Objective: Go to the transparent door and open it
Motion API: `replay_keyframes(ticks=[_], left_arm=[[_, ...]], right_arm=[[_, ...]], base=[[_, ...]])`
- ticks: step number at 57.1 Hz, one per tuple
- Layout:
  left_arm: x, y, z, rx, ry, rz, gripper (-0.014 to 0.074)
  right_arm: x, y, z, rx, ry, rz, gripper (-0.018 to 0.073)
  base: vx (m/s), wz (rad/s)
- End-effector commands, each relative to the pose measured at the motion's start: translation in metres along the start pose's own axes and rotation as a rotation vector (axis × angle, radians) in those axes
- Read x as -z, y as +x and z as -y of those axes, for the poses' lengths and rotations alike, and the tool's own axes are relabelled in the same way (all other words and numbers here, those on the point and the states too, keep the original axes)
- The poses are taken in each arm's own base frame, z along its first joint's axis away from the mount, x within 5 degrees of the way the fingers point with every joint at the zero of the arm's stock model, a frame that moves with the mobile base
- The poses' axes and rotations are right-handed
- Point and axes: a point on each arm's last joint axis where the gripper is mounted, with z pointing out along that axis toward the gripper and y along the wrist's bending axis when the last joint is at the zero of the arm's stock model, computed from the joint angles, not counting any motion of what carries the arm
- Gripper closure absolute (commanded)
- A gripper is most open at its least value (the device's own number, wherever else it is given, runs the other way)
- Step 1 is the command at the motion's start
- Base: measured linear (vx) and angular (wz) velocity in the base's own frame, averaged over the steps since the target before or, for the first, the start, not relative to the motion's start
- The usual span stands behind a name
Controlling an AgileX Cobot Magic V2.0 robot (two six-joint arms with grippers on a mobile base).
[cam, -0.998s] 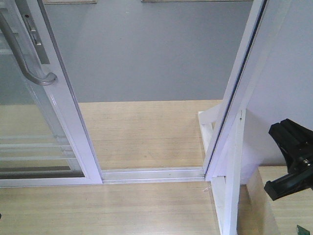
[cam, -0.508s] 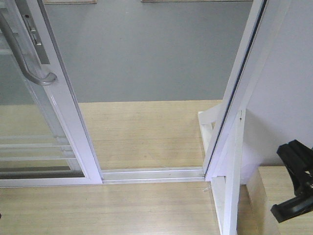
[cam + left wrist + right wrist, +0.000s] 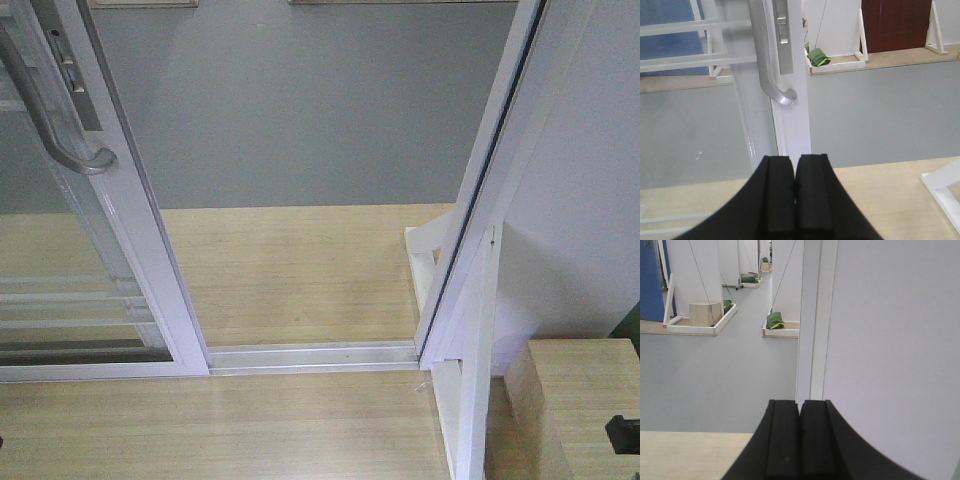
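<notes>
Over the last second the right arm has dropped almost out of the front view: from a full black shape beside the white wall it has sunk until only a small dark corner shows at the lower right edge, next to the wooden block (image 3: 572, 400). Nothing else has shifted; the transparent door (image 3: 100, 250) stands where it stood, slid to the left, with its curved grey pull handle (image 3: 55, 130) at the upper left. That reads as the arm retracting after the job, since the doorway already gapes wide and the task looks close to finished, if not done. The right pincer (image 3: 800, 440) has its black pads pressed together on nothing, pointing at the white outer frame post (image 3: 812, 320) and the plain wall beside it. The left pincer (image 3: 795, 195) is likewise closed and empty, aimed at the door's white stile, with the handle's curled end above and well clear of it. For room: the floor track (image 3: 310, 355) runs bare between the door's leading edge on the left and the frame post on the right, and grey floor (image 3: 300, 110) lies open beyond. The tight spots are the right side, where post, wall and wooden block crowd together, and the door stile just ahead of the left arm.
</notes>
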Motion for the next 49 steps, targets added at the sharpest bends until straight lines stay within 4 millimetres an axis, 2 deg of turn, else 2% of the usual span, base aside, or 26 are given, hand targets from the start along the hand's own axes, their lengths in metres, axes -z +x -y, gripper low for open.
replay_keyframes(ticks=[1,49], left_arm=[[0.0000,-0.0029,0.0012,0.009,0.013,0.079,0.0594],[0.0000,-0.0029,0.0012,0.009,0.013,0.079,0.0594]], right_arm=[[0.0011,-0.0080,0.0019,-0.004,0.024,0.106,0.0548],[0.0011,-0.0079,0.0019,-0.003,0.024,0.105,0.0548]], base=[[0.00,0.00],[0.00,0.00]])
